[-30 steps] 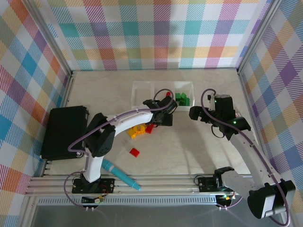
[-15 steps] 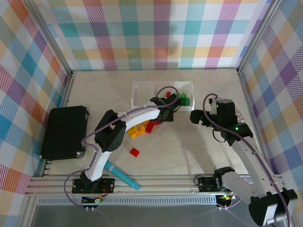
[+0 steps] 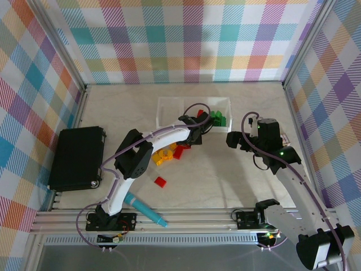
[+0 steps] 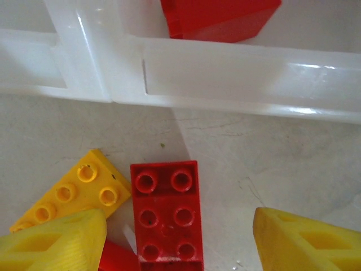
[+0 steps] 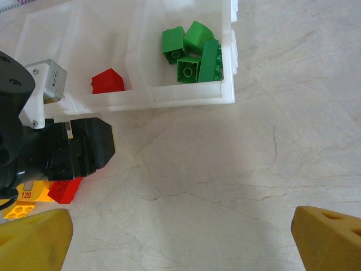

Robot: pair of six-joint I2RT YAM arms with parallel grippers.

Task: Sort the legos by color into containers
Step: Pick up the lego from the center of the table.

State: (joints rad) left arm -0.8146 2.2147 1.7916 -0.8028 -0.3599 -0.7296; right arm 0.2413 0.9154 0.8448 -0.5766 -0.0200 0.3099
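Lying between spread left fingers (image 4: 53, 243), red lego (image 4: 166, 217), white tray (image 4: 225, 73) just beyond.

Green legos (image 5: 192, 53) in end compartment of white tray (image 5: 186, 96), red lego (image 5: 107, 81) next door, right claw (image 5: 180, 240) spread wide.

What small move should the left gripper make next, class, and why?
Probably lower and close on the red six-stud brick. The left gripper is open with its fingers either side of that brick on the table, just short of the tray, whose compartment beyond holds a red piece.
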